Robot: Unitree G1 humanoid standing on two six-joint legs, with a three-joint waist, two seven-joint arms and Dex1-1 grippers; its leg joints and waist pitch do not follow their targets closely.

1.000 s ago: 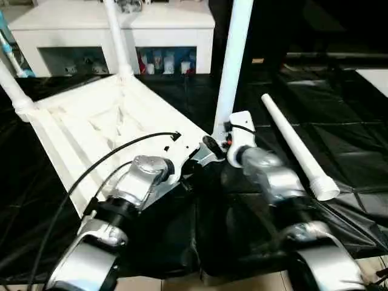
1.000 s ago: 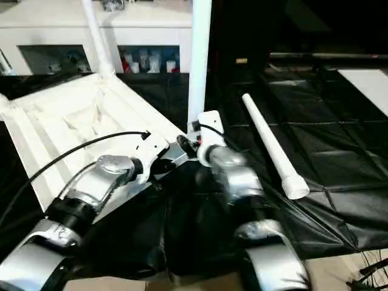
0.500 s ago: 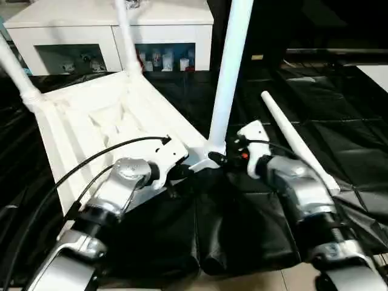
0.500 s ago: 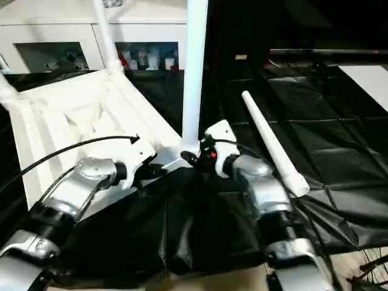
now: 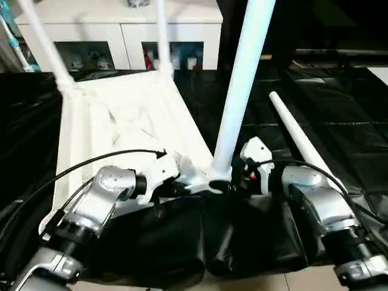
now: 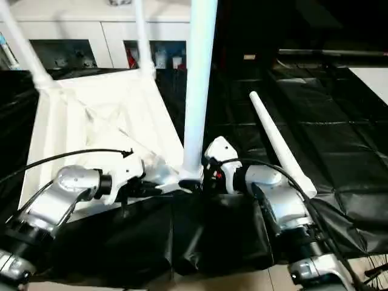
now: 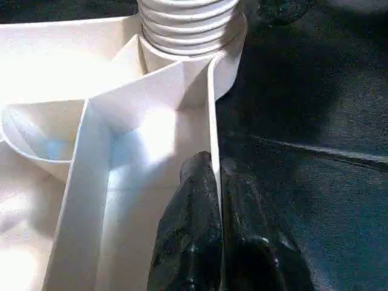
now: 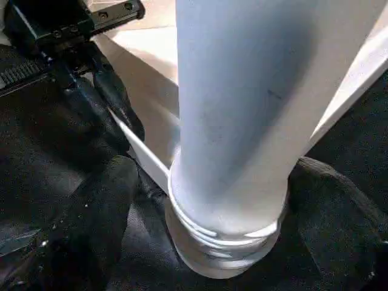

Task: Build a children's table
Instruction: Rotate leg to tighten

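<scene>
The tall leg (image 5: 242, 85) runs off the top, the small things in the white cabinet (image 5: 182, 30) are too tiny to tell, and the loose leg's (image 6: 280, 144) thick end hides behind the right arm.

White leg (image 8: 242, 121) upright in its corner socket (image 8: 224, 248) — black fingers (image 8: 91, 224) either side.

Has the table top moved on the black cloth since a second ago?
Yes. The table top has swung round: its long edge now runs more straight away from the robot.
</scene>
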